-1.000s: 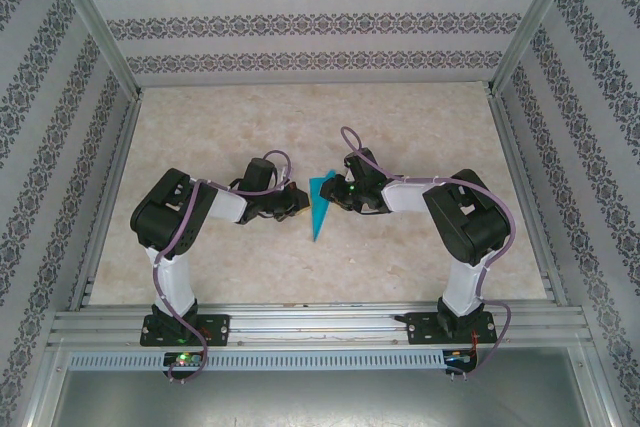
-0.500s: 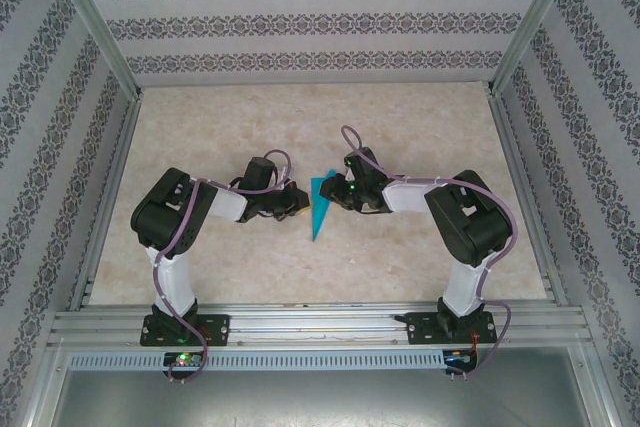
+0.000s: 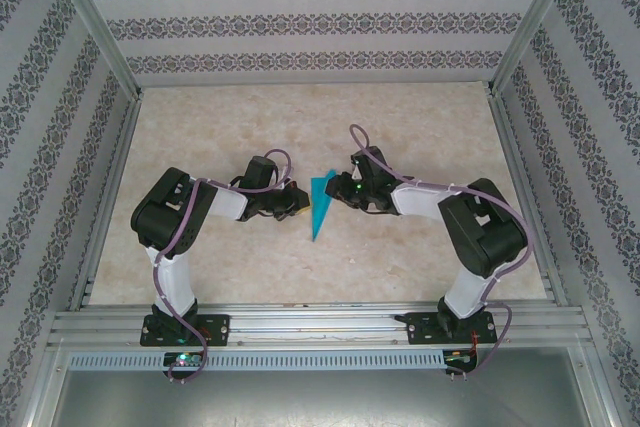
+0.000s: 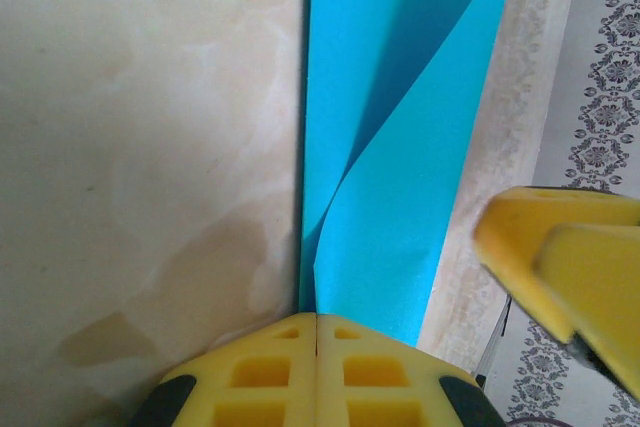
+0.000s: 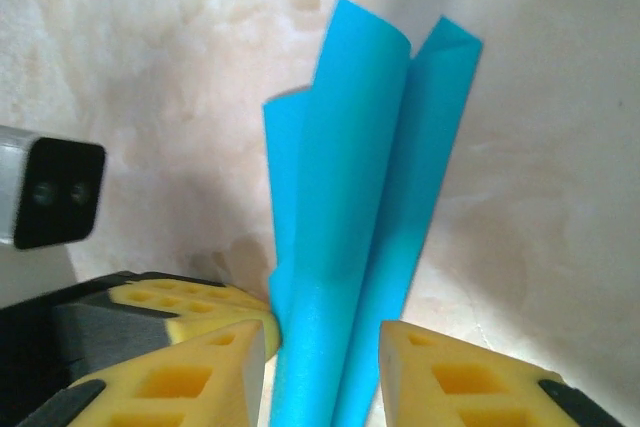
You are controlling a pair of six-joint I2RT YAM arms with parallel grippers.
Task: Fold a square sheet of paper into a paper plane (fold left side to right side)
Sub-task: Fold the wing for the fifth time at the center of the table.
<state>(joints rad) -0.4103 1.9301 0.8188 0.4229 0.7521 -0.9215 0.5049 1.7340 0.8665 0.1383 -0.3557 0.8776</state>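
Swinging right elbow out; straddling teal-blue creased paper sheet with open-jawed right gripper, pinching it with left gripper; fold unfinished.

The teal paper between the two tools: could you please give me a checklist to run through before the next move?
1. Left tool closed at the edge of the sheet of paper: ok.
2. Left tool actually pinching the sheet: cannot tell. The paper reaches its closed tip, but no clamped layer is visible.
3. Right tool open with the sheet standing in its gap: ok.
4. Fold pressed flat: not ok. In the right wrist view the layers bulge and splay apart.
5. Room between the two tools: cannot tell. They sit very close together beside the sheet.
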